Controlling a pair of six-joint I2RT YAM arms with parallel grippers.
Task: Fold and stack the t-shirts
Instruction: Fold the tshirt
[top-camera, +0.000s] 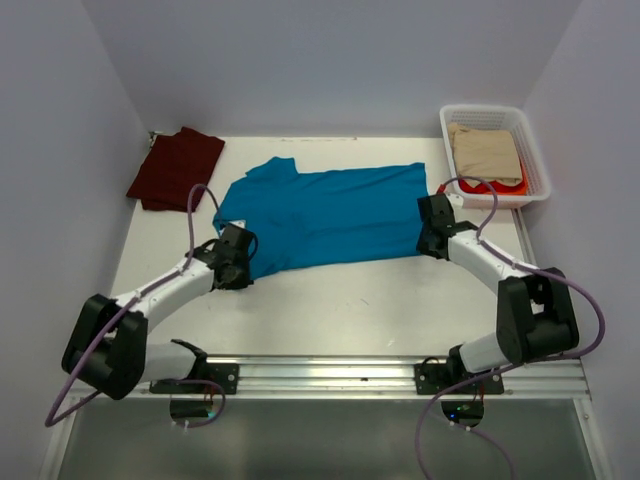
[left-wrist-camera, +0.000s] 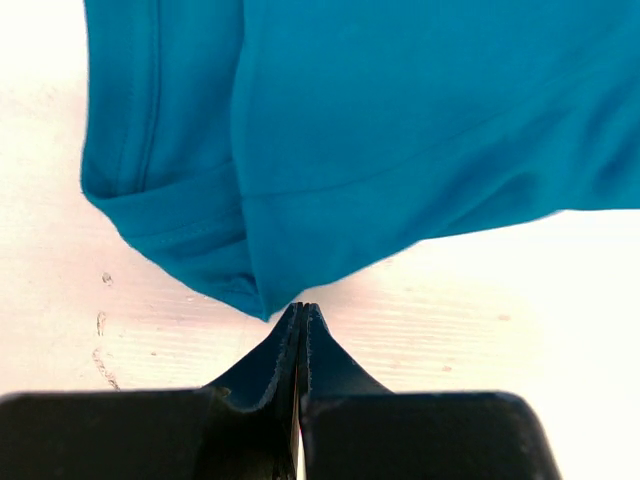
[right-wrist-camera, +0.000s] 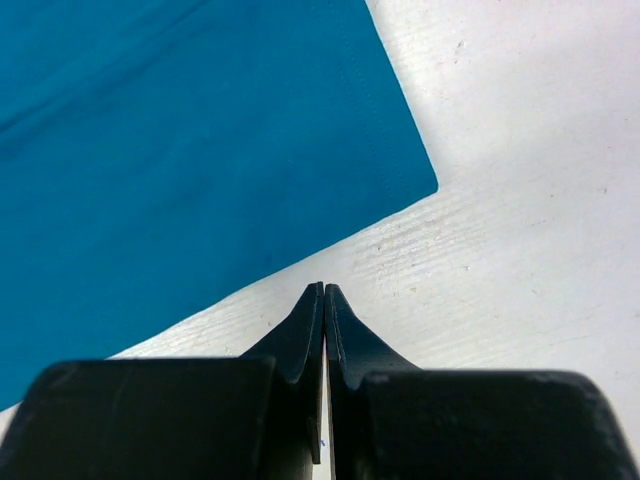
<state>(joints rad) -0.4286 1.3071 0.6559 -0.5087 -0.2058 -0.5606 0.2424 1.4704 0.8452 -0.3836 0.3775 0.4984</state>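
Where wrist views show teal shirt (left-wrist-camera: 400, 120), overhead adds maroon shirt (top-camera: 175, 168)

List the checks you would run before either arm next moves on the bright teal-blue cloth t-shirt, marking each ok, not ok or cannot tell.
1. Bright teal-blue cloth t-shirt lies spread on the white table: ok.
2. Left gripper open for a grasp: not ok, shut, beside the shirt's corner.
3. Right gripper open: not ok, shut, just off the edge.
4. Dark maroon cloth t-shirt folded, apart: ok.
5. Grippers touching the table: cannot tell.
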